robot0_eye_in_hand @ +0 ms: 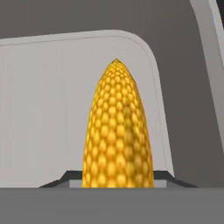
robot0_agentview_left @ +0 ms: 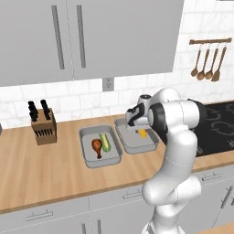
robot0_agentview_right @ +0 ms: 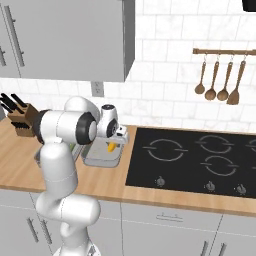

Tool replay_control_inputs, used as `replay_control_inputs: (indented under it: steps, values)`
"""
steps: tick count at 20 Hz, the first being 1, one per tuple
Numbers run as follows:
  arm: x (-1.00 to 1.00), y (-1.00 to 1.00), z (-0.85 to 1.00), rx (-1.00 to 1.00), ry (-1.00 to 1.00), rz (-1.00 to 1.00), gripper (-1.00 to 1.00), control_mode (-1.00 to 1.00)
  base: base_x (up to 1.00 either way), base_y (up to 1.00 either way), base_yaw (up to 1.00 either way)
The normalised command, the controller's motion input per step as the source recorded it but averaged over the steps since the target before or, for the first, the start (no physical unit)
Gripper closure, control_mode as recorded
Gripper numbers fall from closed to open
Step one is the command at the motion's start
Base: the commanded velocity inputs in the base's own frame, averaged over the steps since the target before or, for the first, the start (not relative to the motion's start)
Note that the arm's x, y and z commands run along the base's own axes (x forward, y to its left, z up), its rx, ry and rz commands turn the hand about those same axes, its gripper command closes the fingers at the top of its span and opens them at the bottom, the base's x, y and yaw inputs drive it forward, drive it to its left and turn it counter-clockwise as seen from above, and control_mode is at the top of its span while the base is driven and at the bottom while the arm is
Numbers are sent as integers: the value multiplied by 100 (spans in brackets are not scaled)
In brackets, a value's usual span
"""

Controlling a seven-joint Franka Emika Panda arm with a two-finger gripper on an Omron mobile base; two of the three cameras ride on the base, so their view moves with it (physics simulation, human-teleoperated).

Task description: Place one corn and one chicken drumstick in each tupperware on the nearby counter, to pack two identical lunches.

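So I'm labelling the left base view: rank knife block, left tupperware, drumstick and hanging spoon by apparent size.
1. left tupperware
2. knife block
3. drumstick and hanging spoon: look about alike, and the spoon hangs farther back, so unranked.

corn [robot0_eye_in_hand: 118,131] base cut off at the hand view's bottom, right tupperware [robot0_agentview_left: 135,139] partly behind the arm, pincer fingertips hidden

- The counter [robot0_agentview_left: 41,176] is a long light-brown wood-grain worktop running left to right under the white tiled wall, with pale grey drawer fronts below.
- A wooden knife block [robot0_agentview_left: 44,128] stands far left, near the wall.
- The left tupperware [robot0_agentview_left: 87,155] sits mid-counter.
- The right tupperware [robot0_agentview_left: 125,141] lies just beside it, to the right.
- A black cooktop [robot0_agentview_right: 195,160] is set in the counter at the right.
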Motion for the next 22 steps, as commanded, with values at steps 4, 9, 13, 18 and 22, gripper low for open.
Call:
replay_control_inputs:
  steps: [4,9,13,18,22]
  values:
    - [-7,0,12,0,-4,0,-100,-100,0,0,0]
    - [-2,0,22,-1,-9,0,-100,-100,0,0,0]
    - [-31,3,22,0,-4,0,-100,-100,0,0,0]
    - [-88,10,38,-3,-23,-2,-100,-100,0,0,0]
    - [-91,3,59,-1,-22,-9,-100,-100,0,0,0]
